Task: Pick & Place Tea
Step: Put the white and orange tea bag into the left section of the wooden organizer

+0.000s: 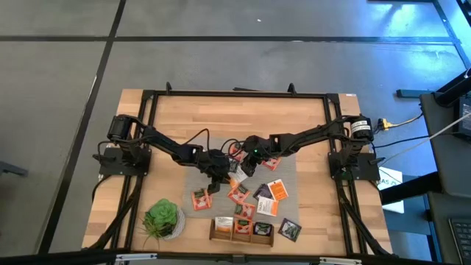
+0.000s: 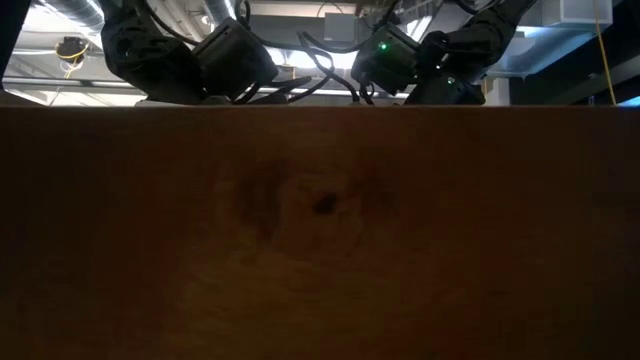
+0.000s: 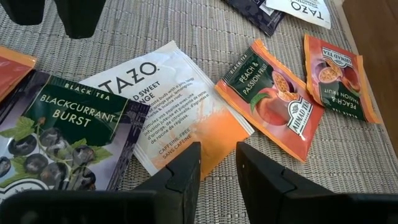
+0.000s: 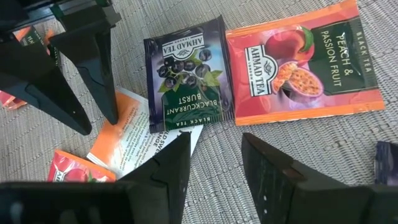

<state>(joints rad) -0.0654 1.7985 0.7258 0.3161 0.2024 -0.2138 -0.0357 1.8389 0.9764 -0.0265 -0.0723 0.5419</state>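
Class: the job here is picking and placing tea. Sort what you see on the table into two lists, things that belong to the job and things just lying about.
Belongs to the job:
tea sachets
wooden organiser box
left gripper, open, above the sachets
right gripper, open, above the sachets

Just lying about:
potted plant
grey mat, under the sachets

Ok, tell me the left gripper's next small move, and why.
Probably lower the left gripper straight down and close on the white-and-orange Tazo sachet. Its open fingers hang just above that sachet's orange edge on the grey mat, holding nothing. The right gripper is close by, so keep the move short.
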